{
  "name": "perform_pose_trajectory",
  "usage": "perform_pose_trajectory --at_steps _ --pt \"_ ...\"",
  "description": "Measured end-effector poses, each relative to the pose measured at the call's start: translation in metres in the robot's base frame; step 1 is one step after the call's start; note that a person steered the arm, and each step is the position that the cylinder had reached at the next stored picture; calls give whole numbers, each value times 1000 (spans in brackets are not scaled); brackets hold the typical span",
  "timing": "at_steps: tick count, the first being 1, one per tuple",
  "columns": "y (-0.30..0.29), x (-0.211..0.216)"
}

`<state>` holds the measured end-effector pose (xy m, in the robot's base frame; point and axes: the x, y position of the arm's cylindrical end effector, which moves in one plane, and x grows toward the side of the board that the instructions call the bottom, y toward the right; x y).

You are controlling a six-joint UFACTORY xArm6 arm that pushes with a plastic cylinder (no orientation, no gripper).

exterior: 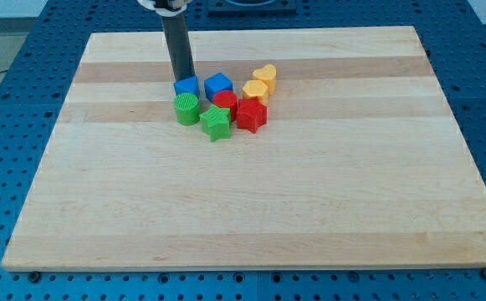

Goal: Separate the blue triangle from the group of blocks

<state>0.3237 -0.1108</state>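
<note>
The blue triangle (186, 86) is sitting at the far-left corner of the cluster, touching the green cylinder (187, 109) just nearer to me. My tip (183, 78) is pressing against the triangle's far edge (there is no claw on this rod, so nothing to spread or pinch). Just right of the triangle the blue cube (218, 84) is resting, with the red cylinder (225, 103), green star (216, 123) and red star (251, 115) crowding below. Two yellow blocks (260, 82) are lying farther right on the wooden board (251, 209).
</note>
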Motion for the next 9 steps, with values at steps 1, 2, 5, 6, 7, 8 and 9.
perform_pose_trajectory --at_steps 1,2,5,6,7,8,9 --pt "0 0" --pt "-2 -5" --pt "-5 -4" --pt "-4 1" --pt "-19 6" --pt "-42 1" --pt "-42 2"
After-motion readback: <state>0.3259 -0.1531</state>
